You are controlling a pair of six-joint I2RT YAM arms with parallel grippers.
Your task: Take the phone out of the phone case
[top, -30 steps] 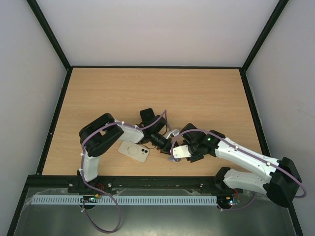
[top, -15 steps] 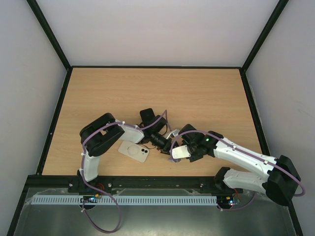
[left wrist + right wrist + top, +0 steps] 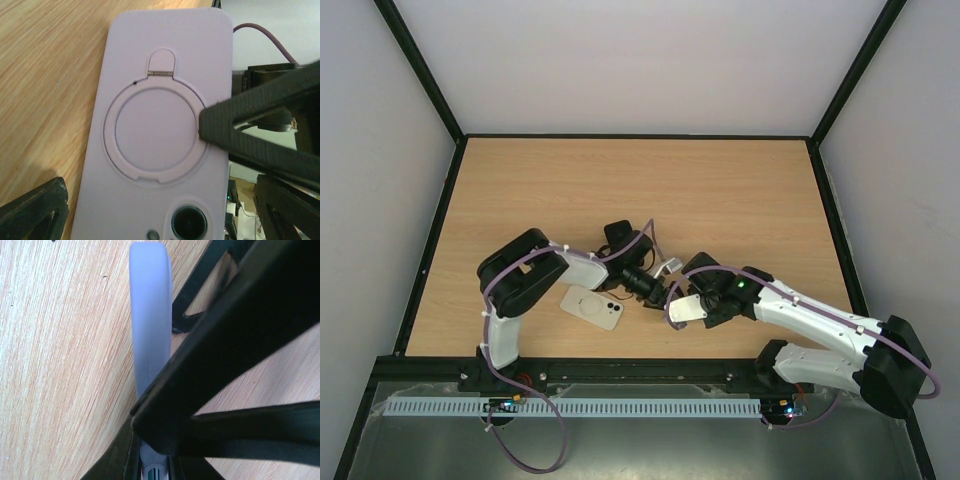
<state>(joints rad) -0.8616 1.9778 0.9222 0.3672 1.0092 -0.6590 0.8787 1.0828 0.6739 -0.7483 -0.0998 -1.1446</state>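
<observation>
The phone in its pale lilac case point(image 3: 591, 306) is held on edge above the wooden table, with its round ring stand point(image 3: 152, 132) and camera lens point(image 3: 189, 222) facing my left gripper. My left gripper point(image 3: 632, 290) is open at the camera end, and its two fingers stand wide apart on either side of the case point(image 3: 165, 60). My right gripper point(image 3: 658, 299) is shut on the case. The case shows edge-on point(image 3: 150, 315) between the right gripper's fingers point(image 3: 210, 355). One ribbed right finger point(image 3: 250, 132) rests on the ring's rim.
The wooden table point(image 3: 620, 190) stretches away behind both arms. It is bounded by black frame rails point(image 3: 620, 368) and pale walls. The two arms meet closely near the table's front middle.
The left arm has shifted slightly to the left. The phone case and the right arm stay where they were.
</observation>
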